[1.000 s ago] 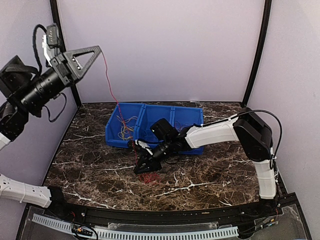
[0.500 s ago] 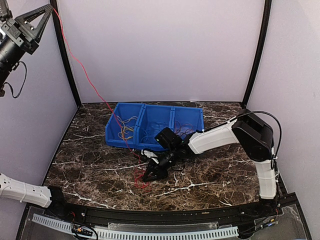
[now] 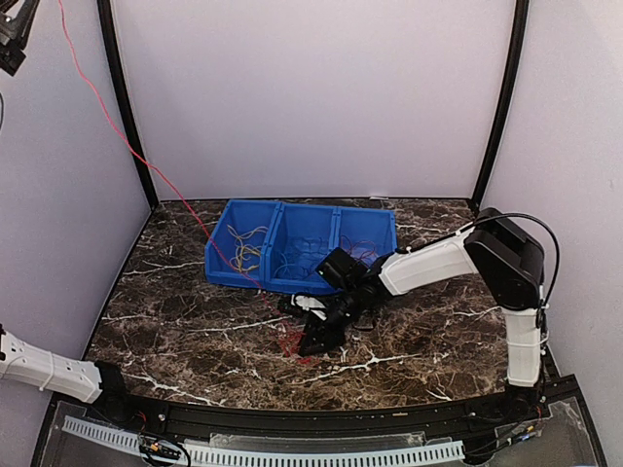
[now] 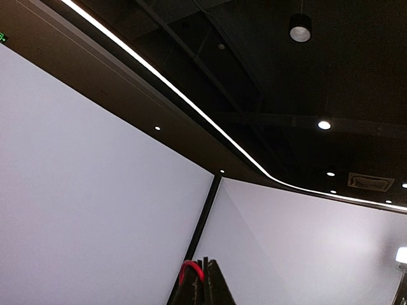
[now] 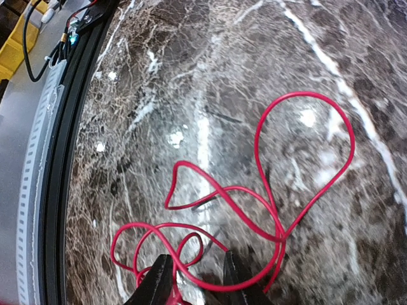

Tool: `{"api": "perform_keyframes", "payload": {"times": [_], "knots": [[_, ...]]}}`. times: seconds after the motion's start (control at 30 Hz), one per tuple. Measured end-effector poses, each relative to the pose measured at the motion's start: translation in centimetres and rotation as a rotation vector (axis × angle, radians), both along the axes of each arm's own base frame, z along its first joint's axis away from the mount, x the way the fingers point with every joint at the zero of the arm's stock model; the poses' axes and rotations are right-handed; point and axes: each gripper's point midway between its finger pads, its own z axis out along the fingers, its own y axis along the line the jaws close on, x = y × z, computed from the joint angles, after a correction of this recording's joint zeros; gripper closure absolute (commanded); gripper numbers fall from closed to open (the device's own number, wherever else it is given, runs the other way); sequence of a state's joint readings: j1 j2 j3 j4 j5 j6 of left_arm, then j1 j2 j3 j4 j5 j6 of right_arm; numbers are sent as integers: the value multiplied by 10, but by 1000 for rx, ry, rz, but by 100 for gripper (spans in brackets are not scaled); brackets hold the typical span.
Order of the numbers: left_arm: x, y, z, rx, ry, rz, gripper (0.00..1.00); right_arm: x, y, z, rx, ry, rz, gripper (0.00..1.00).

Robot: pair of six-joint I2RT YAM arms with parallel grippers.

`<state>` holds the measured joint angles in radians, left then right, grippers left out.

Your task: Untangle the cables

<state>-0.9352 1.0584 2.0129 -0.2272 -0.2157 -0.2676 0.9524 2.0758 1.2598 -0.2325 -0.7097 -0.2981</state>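
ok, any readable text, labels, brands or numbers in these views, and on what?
None readable. The blue bin and the marble table carry no visible print. A green sliver at the left edge of the left wrist view may be a sign, but it is too small to read.
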Motion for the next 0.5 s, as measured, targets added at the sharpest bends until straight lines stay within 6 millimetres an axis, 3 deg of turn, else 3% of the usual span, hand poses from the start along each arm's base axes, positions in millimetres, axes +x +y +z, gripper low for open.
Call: {"api": "perform_keyframes", "payload": {"times": [0.13,0.27,0.4,0.5], "knots": [[-5,13,-1,-13,1,25,100,20,-25,3,-23,-8,-55,68],[5,9,-26,23,47,51,100,38,-56,9,-45,-41,-112,65],[28,-17,-81,106,146,54,100,37,-85,19,-60,-94,-128,61],[45,-42,-148,184,256,26,100,26,-98,32,-51,-131,-102,56]]}}
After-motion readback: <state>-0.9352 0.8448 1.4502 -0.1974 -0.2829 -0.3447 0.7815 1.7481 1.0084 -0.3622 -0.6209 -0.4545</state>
